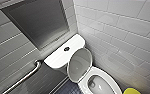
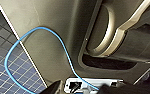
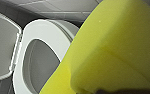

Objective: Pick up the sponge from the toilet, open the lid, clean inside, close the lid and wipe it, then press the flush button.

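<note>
Bright, even light leaves a soft sheen on the wall tiles (image 1: 126, 27) and the toilet (image 1: 59, 57).

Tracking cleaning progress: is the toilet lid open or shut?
Open. The lid stands raised, leaning back toward the tank, and the bowl below is uncovered.

You see the white toilet (image 1: 56, 59) with its lid (image 1: 79, 64) lifted up and leaning against the tank, so the bowl is open. The small dark flush button (image 1: 66, 48) sits in the middle of the tank top. The bright yellow sponge (image 3: 116, 47) is just beside the bowl
</note>
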